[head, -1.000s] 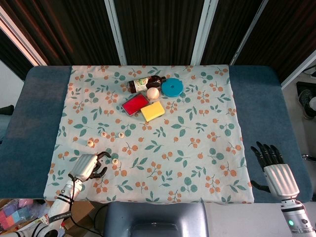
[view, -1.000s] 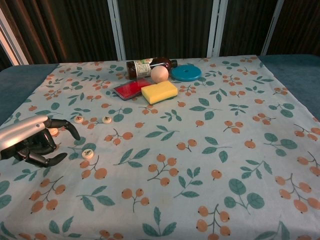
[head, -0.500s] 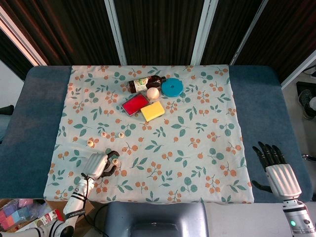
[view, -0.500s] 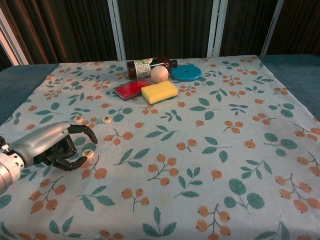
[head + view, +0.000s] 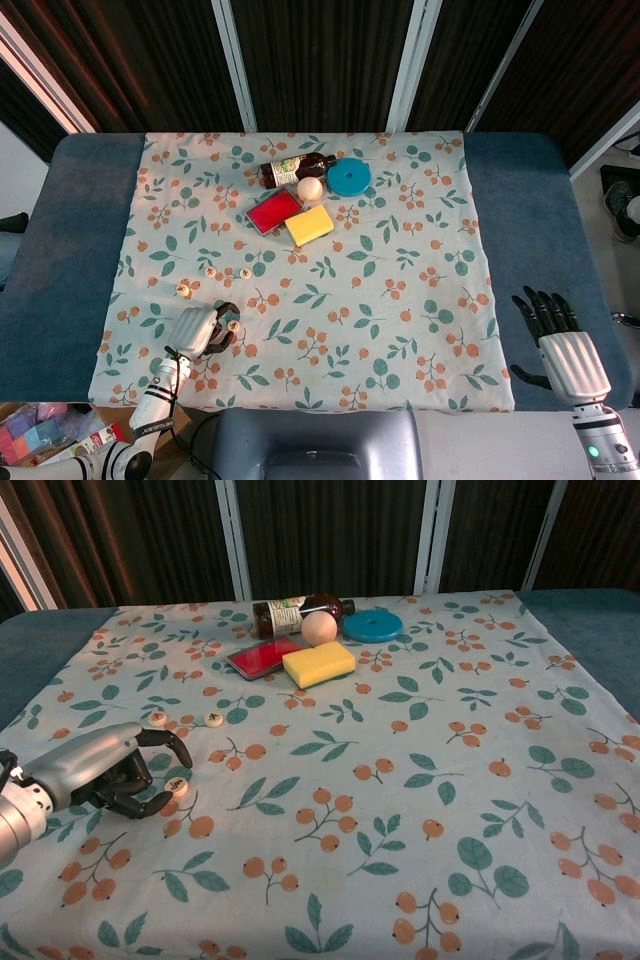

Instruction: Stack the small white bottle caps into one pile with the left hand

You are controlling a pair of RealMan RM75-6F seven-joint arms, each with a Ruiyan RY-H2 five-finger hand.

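Low at the left of both views, the left hand (image 5: 105, 775) is curling its fingers beside a cap (image 5: 177, 785), fingertips touching or nearly touching it; whether it is gripping I cannot tell. Two more caps (image 5: 158, 718) (image 5: 214, 718) are lying just above, another (image 5: 183, 290) further left in the head view. These are likely light, stiff and skittish on cloth, so pinching across the rim looks best. At lower right the right hand (image 5: 560, 345) is idling, fingers spread, holding nothing.
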